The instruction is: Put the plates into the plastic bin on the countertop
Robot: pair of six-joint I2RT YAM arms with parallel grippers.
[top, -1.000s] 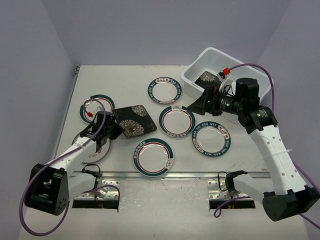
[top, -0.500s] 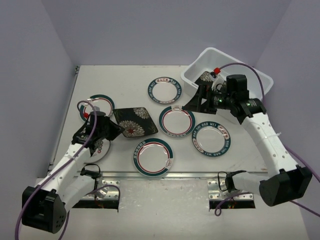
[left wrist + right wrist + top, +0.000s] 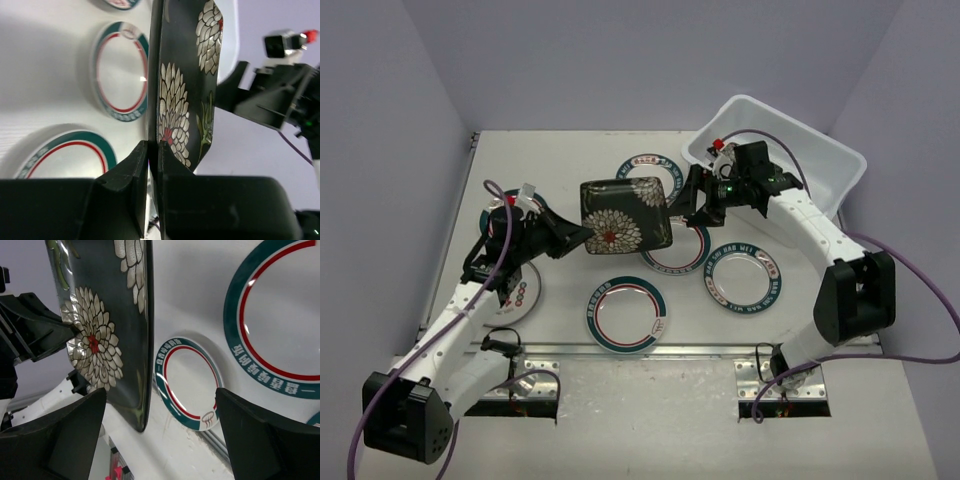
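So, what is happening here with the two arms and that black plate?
The left gripper is shut on one edge of the black square plate and holds it up above the countertop. The right gripper is open, its fingers either side of the opposite edge, not yet closed. It looks like a handover toward the plastic bin. Round plates lie on the countertop.

Left fingers [image 3: 127,175] together, right fingers [image 3: 60,440] apart
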